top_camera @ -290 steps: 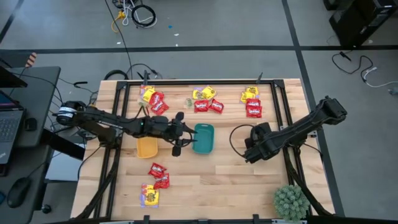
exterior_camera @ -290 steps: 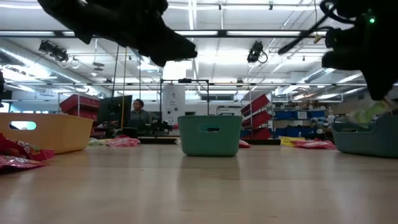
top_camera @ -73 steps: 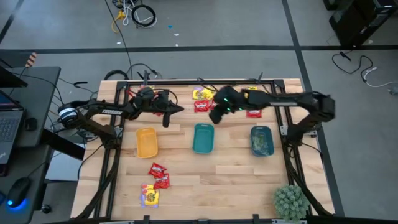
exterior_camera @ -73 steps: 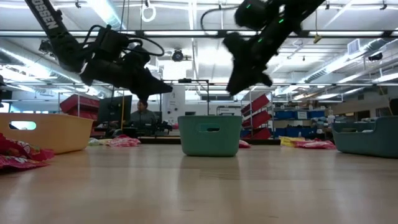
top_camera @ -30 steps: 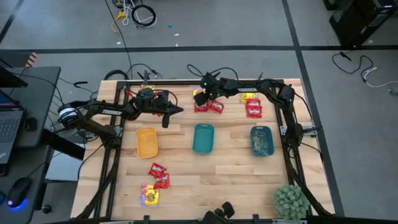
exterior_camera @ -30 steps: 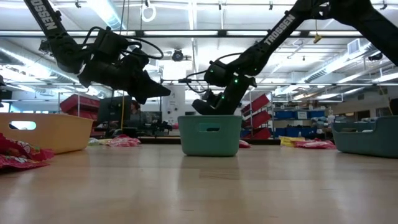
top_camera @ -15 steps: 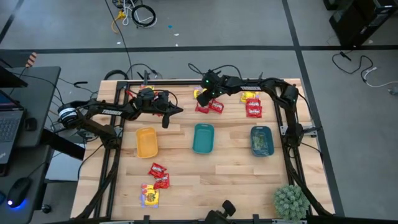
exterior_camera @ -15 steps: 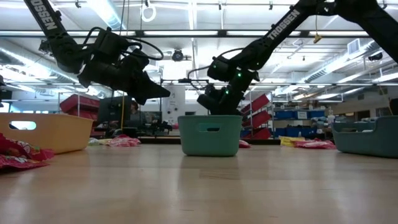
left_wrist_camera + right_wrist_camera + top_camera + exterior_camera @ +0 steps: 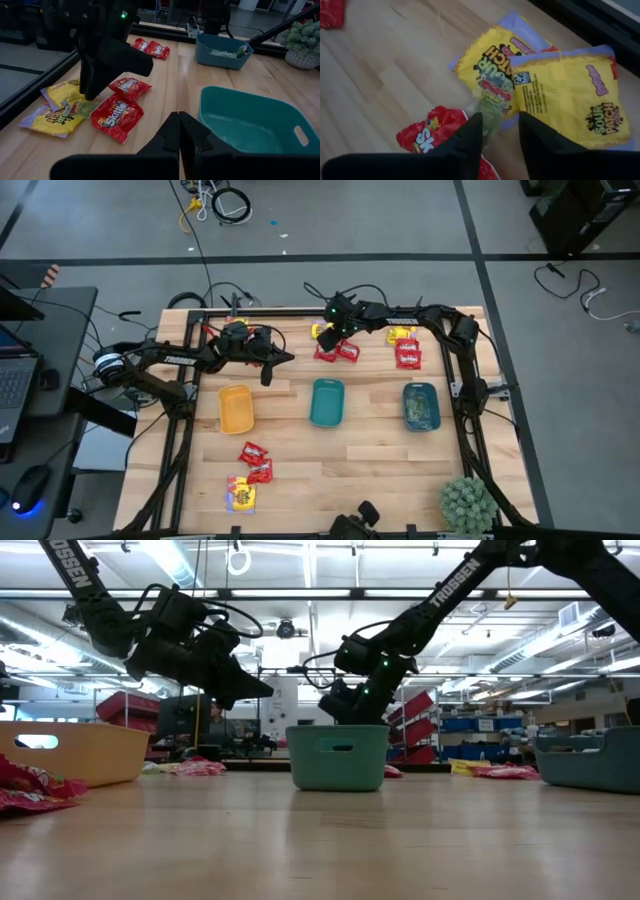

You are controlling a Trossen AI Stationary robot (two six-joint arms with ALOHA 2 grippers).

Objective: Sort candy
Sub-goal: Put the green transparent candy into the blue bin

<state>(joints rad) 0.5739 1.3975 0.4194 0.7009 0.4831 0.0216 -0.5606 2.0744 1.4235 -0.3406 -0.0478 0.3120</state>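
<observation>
We see some green candy [image 9: 421, 410] in the blue tray [image 9: 421, 389]; most packets unsorted. Right gripper [image 9: 499, 125] part-open over a green packet [image 9: 490, 109].

Glossy crinkled plastic wraps the candy [image 9: 495, 80], lying on a pale, matt wooden table [image 9: 370, 470] beside smooth plastic trays [image 9: 326, 402].

1 overhead, 1 table-level and 2 wrist cameras; both wrist views share the red packets [image 9: 119, 118].
</observation>
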